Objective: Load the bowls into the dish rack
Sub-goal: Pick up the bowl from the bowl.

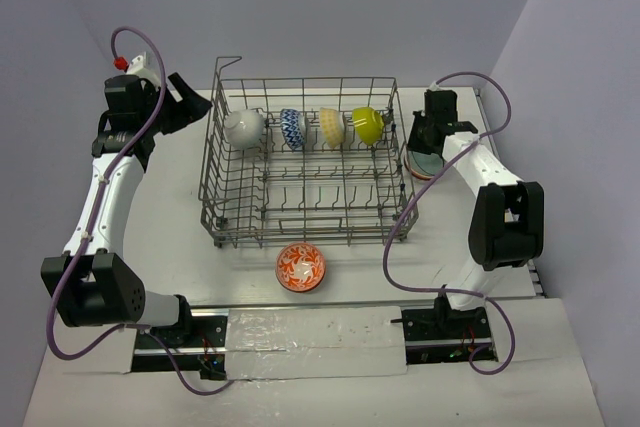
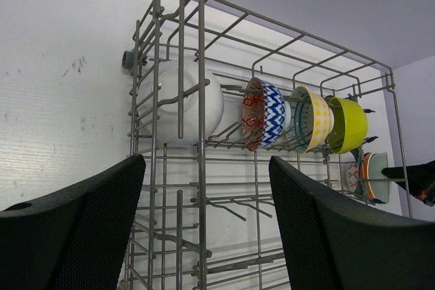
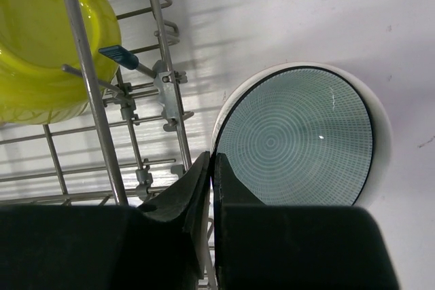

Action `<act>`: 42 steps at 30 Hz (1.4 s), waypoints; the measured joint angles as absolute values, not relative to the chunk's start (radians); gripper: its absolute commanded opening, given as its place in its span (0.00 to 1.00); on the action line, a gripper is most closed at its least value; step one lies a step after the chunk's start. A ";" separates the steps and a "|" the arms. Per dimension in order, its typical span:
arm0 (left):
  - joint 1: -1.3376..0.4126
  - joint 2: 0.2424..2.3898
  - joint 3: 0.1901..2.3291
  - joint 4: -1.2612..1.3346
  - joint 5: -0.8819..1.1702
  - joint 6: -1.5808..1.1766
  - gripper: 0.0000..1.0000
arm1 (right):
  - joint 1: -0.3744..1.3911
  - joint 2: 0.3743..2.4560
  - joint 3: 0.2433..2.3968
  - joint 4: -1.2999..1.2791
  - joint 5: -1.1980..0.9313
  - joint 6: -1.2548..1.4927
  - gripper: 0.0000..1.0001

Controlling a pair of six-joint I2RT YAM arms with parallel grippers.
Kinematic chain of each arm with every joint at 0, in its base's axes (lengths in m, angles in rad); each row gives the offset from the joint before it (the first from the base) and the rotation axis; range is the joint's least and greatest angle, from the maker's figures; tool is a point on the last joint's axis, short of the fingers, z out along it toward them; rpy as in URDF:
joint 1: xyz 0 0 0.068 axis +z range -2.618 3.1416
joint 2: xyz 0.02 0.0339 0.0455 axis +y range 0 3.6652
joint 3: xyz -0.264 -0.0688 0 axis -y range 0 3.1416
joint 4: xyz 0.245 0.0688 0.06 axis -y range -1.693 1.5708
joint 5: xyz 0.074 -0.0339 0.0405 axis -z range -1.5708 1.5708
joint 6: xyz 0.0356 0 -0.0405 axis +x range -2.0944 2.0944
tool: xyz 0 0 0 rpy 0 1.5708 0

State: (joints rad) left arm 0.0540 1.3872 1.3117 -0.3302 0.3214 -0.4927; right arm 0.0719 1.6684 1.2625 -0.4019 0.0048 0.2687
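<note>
White table (image 1: 180,237), surface lightly scuffed. Standing on it: wire rack (image 1: 305,240), centred, toward the far side; orange bowl (image 1: 301,267), upright, just before the rack's near wall and apart from it; bowl stack (image 1: 424,163), just beside the rack's right wall, its top bowl grey-green and ringed inside. Pale sheet (image 1: 315,332) lies along the near edge

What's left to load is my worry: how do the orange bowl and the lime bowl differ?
The orange bowl sits mouth-up on the table, outside the rack. The lime bowl stands on edge in the rack's far row. The orange bowl has a white pattern inside, while the lime bowl is plain. Both are small round bowls.
</note>
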 measured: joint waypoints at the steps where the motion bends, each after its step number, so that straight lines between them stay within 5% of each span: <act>1: 0.054 1.387 1.312 -0.327 0.322 -0.493 0.78 | 0.073 1.668 1.263 -0.404 0.008 0.269 0.00; 42: 0.058 1.387 1.300 -0.318 0.344 -0.496 0.88 | 0.100 1.573 1.289 -0.510 0.027 0.263 0.00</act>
